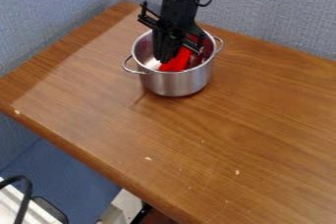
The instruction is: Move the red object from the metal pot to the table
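Note:
The metal pot [175, 76] stands on the far side of the brown table [144, 130], shiny, with small loop handles. Inside it lies the red object [180, 63], its bright red showing to the right of the fingers. My black gripper [172, 49] reaches straight down into the pot from above. Its fingers have come together beside the red object. The lower part of the red piece is hidden behind the pot's near wall.
A blue-grey wall rises close behind the pot on the left and far side. The table's front edge drops to the floor at the lower left, where a dark frame shows. Bare wood spreads in front of and to the right of the pot.

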Controlling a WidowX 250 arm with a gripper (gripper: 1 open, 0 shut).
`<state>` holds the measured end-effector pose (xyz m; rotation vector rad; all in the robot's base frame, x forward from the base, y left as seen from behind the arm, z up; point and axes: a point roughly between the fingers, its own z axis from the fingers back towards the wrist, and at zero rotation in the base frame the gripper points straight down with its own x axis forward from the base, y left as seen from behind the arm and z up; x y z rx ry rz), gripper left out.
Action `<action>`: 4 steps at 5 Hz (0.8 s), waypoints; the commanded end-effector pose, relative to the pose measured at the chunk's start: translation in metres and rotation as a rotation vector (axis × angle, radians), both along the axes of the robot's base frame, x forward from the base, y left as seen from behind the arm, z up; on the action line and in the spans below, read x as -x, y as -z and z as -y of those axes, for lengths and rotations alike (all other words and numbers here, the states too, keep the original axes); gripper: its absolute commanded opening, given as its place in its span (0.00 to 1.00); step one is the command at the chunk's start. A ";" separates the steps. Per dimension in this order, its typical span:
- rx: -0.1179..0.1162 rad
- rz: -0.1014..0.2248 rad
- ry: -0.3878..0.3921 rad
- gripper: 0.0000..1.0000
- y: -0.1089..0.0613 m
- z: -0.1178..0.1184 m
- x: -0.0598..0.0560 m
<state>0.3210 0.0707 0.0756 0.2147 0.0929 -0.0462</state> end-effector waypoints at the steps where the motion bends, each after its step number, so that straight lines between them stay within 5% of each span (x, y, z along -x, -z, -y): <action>1: -0.002 0.025 -0.006 0.00 -0.013 -0.006 0.000; 4: 0.042 0.049 -0.026 0.00 -0.035 -0.009 0.003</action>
